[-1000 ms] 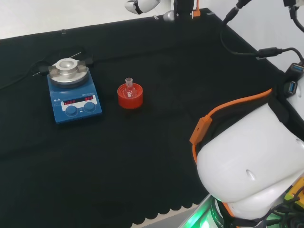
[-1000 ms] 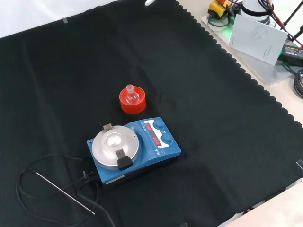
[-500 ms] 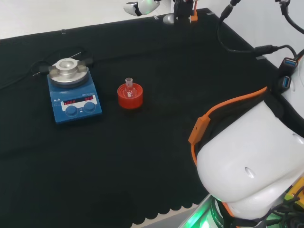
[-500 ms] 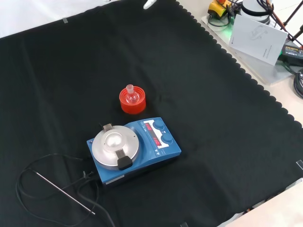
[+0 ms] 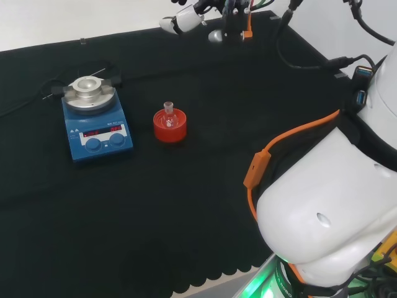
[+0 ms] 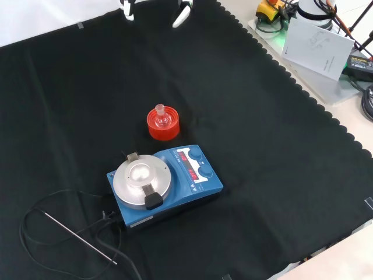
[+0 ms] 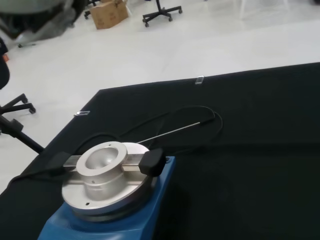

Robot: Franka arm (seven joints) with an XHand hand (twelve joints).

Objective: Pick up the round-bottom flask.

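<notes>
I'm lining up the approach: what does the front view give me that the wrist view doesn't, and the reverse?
Front view alone: the small clear glass round-bottom flask sitting in its red ribbed ring stand, and white fingers of the hand at the far cloth edge. Wrist view alone: the room floor beyond the bench, with a cardboard box. Both: the blue hotplate stirrer with its round metal top, its thin metal probe and the black cloth.

Red glowing digits on the front panel of the blue stirrer plate, near the cloth's left edge in the head view, too small to read. No other legible text.
</notes>
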